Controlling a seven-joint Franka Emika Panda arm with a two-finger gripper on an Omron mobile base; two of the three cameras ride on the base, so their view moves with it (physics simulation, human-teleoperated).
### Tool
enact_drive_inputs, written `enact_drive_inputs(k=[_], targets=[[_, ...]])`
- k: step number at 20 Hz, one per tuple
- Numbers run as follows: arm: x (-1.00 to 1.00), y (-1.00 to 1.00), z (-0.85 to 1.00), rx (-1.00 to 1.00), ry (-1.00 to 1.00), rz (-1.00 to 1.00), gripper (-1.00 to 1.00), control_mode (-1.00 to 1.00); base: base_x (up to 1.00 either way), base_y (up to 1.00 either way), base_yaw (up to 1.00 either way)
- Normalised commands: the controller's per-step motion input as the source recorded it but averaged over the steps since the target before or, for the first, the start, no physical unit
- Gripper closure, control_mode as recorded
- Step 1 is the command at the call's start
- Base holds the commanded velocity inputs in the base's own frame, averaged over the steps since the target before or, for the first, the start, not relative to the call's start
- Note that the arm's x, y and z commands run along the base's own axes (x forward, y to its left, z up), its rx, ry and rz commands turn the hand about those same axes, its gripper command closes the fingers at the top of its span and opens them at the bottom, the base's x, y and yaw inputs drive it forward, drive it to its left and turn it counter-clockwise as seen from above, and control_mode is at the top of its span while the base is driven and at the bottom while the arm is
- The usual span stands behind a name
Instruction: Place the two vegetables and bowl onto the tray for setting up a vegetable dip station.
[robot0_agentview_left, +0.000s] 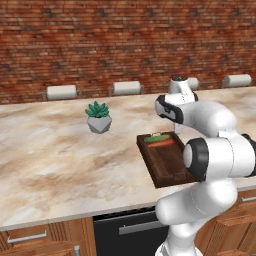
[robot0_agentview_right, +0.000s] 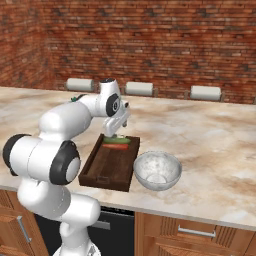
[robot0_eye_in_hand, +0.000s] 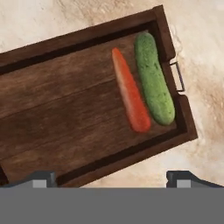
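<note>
The dark brown wooden tray (robot0_agentview_right: 102, 172) lies on the marble counter in front of me. At its far end the orange-red carrot (robot0_agentview_right: 116, 146) and the dark green cucumber (robot0_agentview_right: 118, 140) lie side by side, touching or nearly so. In the hand view the carrot (robot0_eye_in_hand: 131, 94) sits left of the cucumber (robot0_eye_in_hand: 153, 78), near the tray's (robot0_eye_in_hand: 57, 105) short end. My gripper (robot0_agentview_right: 113, 132) hangs open just above them, holding nothing. Its fingertips (robot0_eye_in_hand: 41, 178) stand wide apart. The speckled grey-white bowl (robot0_agentview_right: 157, 170) rests on the counter, right beside the tray's right edge.
A spiky green plant in a grey faceted pot (robot0_agentview_left: 99, 118) stands on the counter left of the tray (robot0_agentview_left: 167, 167). Stools line the counter's far side below a brick wall. My own arm hides part of the tray in the left base view.
</note>
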Motion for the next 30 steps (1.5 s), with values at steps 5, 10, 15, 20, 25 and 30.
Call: enact_drive_inputs(k=[5,10,15,20,25,30], targets=[[-0.36,-0.24,0.00,0.00,-0.03,-0.38,-1.00,-1.00,0.00,0.00,0.00],[-0.32,-0.07,0.02,0.00,-0.04,-0.38,-1.00,-1.00,0.00,0.00,0.00],[-0.17,0.00,0.09,0.00,-0.02,-0.34,-1.00,-1.00,0.00,0.00,0.00],[-0.12,-0.08,0.01,0.00,0.00,-0.30,-1.00,-1.00,0.00,0.00,0.00],[-0.09,-0.18,0.00,0.00,0.00,-0.22,-1.00,-1.00,0.00,0.00,0.00],[-0.15,-0.21,0.00,0.00,-0.05,-0.11,-1.00,-1.00,0.00,0.00,0.00]])
